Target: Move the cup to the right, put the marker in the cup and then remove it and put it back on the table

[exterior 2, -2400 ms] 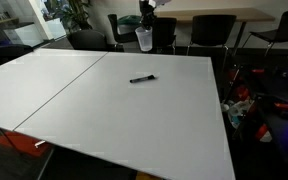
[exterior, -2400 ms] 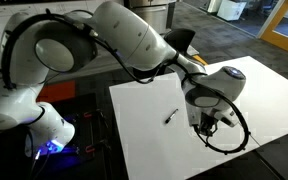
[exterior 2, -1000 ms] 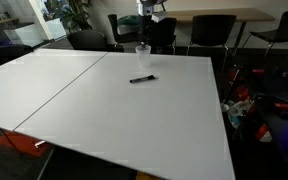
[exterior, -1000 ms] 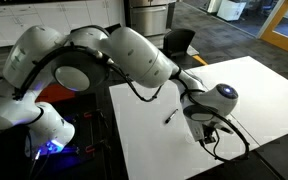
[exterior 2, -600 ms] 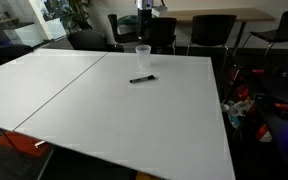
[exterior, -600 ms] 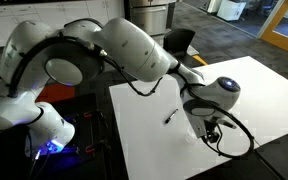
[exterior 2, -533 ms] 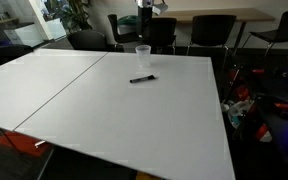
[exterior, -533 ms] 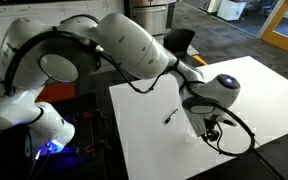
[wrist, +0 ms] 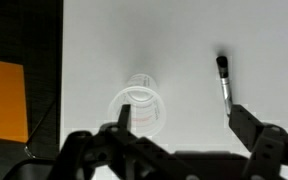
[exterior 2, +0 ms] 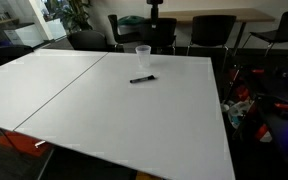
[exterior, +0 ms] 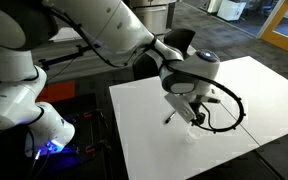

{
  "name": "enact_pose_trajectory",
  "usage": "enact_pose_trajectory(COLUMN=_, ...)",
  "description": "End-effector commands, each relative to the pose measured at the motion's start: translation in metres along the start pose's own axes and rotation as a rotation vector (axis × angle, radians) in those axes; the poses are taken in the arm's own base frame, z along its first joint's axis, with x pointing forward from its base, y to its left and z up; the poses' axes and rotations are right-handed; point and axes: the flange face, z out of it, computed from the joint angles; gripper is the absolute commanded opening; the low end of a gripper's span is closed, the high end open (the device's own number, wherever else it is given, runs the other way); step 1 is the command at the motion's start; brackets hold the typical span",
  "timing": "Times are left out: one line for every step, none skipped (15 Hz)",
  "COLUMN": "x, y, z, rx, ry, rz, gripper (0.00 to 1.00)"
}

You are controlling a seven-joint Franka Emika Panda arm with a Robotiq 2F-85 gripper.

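The clear cup point(exterior 2: 142, 53) stands upright on the white table point(exterior 2: 104, 110), near its far edge. The black marker point(exterior 2: 142, 79) lies flat a short way in front of it. In the wrist view I look straight down on the cup point(wrist: 137, 105), with the marker point(wrist: 224, 82) lying to its right. My gripper point(wrist: 184, 125) hangs open above the table with nothing between its fingers. Its left finger overlaps the cup's rim in that view and the right one reaches near the marker's lower end. In an exterior view the gripper point(exterior: 193, 113) hovers just beside the marker point(exterior: 169, 118).
Dark office chairs point(exterior 2: 209, 30) line the far side of the table. A black cable loop point(exterior: 229, 110) hangs around the wrist. Past the table's left edge in the wrist view lie dark floor and an orange object point(wrist: 4, 100). A seam point(exterior 2: 59, 90) splits the tabletop.
The gripper has opened, let go of the cup and risen away from it. The cup stays standing on the table; the marker has not moved.
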Motion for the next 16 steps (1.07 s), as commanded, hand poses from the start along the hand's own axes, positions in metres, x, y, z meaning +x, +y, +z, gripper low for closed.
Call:
enact_pose_trajectory(x=-0.028, y=-0.049, z=-0.023, rx=-0.024, ry=-0.031, rz=-0.198, gripper=1.0)
enact_pose_trajectory(x=-0.029, y=-0.064, z=-0.025, rx=-0.015, ry=-0.046, rz=-0.252, gripper=1.0)
enact_pose_trajectory(x=-0.029, y=-0.076, z=-0.024, rx=-0.007, ry=-0.051, rz=-0.308, gripper=1.0)
enact_pose_trajectory(x=-0.028, y=-0.092, z=-0.025, rx=0.009, ry=-0.061, rz=-0.36, gripper=1.0)
enact_pose_trajectory(x=-0.026, y=-0.105, z=-0.023, rx=0.011, ry=-0.065, rz=-0.417, gripper=1.0)
enact_pose_trajectory(x=-0.021, y=-0.119, z=-0.02, rx=0.025, ry=-0.067, rz=-0.474, gripper=1.0)
enact_pose_trajectory(x=-0.016, y=-0.132, z=-0.016, rx=0.037, ry=-0.068, rz=-0.527, gripper=1.0)
enact_pose_trajectory(x=-0.011, y=-0.142, z=-0.011, rx=0.048, ry=-0.073, rz=-0.566, gripper=1.0)
enact_pose_trajectory(x=-0.005, y=-0.152, z=-0.005, rx=0.051, ry=-0.074, rz=-0.588, gripper=1.0)
enact_pose_trajectory(x=-0.001, y=-0.159, z=0.002, rx=0.056, ry=-0.077, rz=-0.598, gripper=1.0)
enact_pose_trajectory(x=0.004, y=-0.163, z=0.011, rx=0.065, ry=-0.08, rz=-0.609, gripper=1.0)
enact_pose_trajectory(x=0.008, y=-0.166, z=0.019, rx=0.078, ry=-0.086, rz=-0.624, gripper=1.0)
enact_pose_trajectory(x=0.013, y=-0.167, z=0.028, rx=0.054, ry=-0.087, rz=-0.62, gripper=1.0)
enact_pose_trajectory(x=0.016, y=-0.168, z=0.038, rx=0.072, ry=-0.103, rz=-0.632, gripper=1.0)
enact_pose_trajectory(x=0.021, y=-0.168, z=0.048, rx=0.091, ry=-0.108, rz=-0.654, gripper=1.0)
enact_pose_trajectory(x=0.026, y=-0.168, z=0.056, rx=0.088, ry=-0.109, rz=-0.678, gripper=1.0)
